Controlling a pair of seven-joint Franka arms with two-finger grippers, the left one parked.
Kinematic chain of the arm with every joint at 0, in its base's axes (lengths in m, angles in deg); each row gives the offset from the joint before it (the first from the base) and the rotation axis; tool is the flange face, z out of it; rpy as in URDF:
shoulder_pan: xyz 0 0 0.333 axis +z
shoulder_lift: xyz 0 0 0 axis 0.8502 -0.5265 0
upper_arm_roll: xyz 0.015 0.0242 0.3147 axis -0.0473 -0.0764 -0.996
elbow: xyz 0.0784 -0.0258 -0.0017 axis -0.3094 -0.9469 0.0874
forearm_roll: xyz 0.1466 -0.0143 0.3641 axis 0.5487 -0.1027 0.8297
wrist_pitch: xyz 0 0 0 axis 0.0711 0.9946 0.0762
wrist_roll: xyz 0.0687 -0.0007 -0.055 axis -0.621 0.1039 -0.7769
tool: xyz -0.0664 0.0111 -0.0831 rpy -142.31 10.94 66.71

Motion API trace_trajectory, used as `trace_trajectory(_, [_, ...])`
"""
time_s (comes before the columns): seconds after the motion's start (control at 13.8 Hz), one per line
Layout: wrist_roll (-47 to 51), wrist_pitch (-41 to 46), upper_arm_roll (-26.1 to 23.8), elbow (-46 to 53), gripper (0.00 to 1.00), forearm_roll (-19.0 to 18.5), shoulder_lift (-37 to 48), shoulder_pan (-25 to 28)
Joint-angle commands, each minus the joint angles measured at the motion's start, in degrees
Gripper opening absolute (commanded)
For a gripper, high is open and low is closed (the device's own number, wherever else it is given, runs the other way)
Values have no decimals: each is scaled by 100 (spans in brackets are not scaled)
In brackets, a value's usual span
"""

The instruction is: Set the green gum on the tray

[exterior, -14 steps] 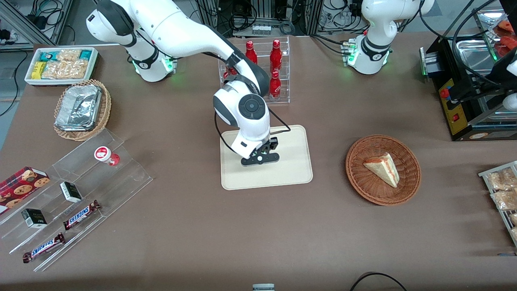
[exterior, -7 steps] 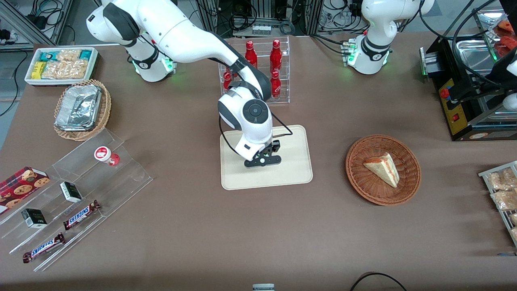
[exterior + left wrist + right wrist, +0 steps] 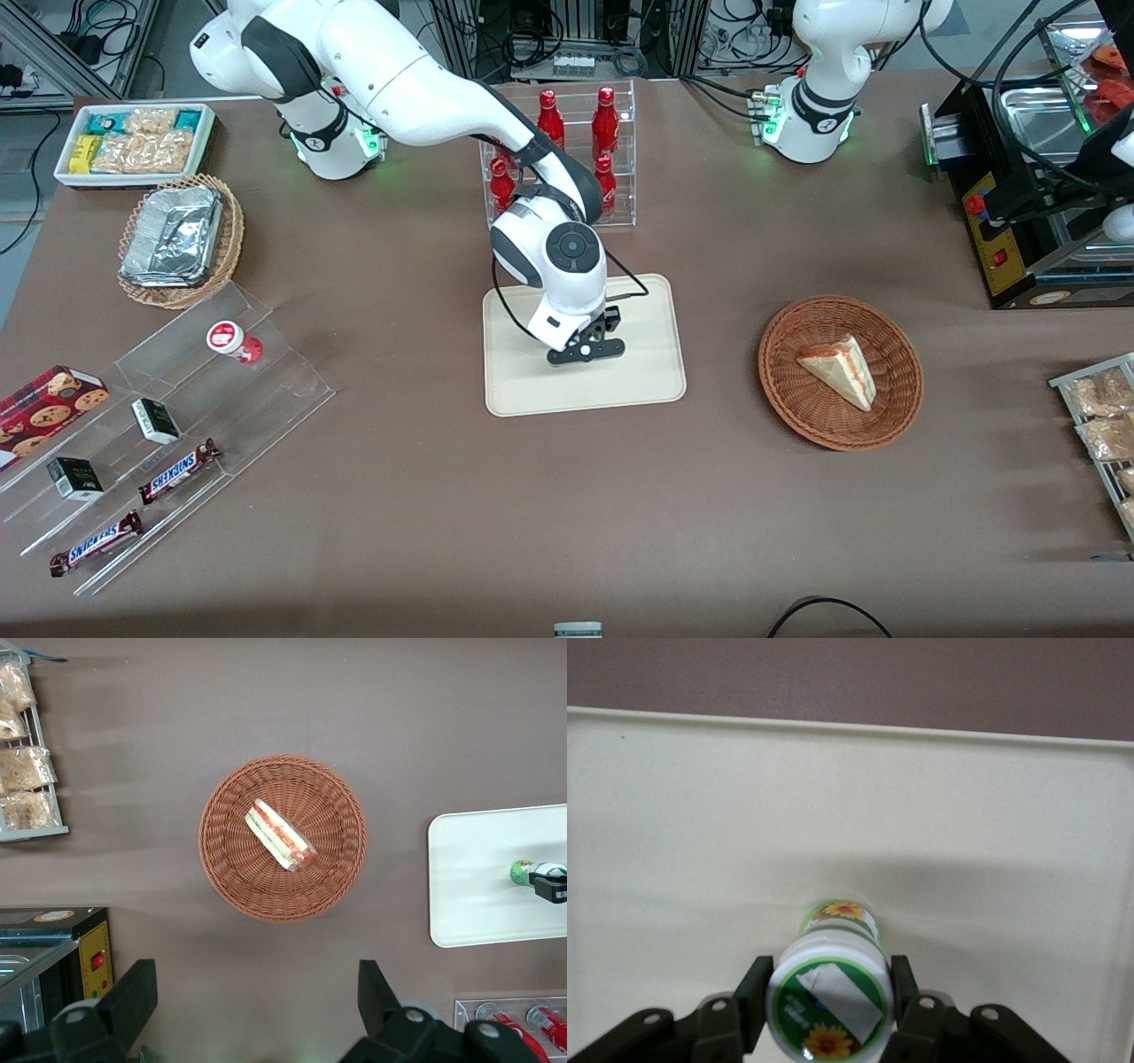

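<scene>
Green gum [image 3: 829, 990] in pincer [image 3: 829, 1010] above tray [image 3: 673, 815]

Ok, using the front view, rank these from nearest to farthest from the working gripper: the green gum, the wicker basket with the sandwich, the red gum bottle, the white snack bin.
1. green gum: held in the gripper over the tray.
2. wicker basket: beside the tray, toward the parked arm's end.
3. red gum bottle: on the clear stepped rack, toward the working arm's end.
4. white snack bin: at that end's corner, farthest from the front camera.

Green gum [image 3: 830, 988]: white lid, green-yellow flower label, clamped between the gripper [image 3: 829, 1008] fingers over cream tray [image 3: 673, 815], middle region.
</scene>
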Motion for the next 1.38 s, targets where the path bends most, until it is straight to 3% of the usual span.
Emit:
trace_trajectory(0.0, [24,-5,38,231,100,-39,-143,22])
trace_trajectory(0.29, [120,48,64,4,100,58,320,-110])
trace_trajectory(0.73, [-176,153,29,-1770,100,58,2402,-873])
trace_trajectory(0.87, [-1124,547,20,-2167,100,75,3097,-1320])
trace_trajectory(1.09, [-2406,1680,47,-2186,100,496,3784,-2216])
trace_trajectory(1.31, [-2806,2445,91,-2134,100,489,4189,-3200])
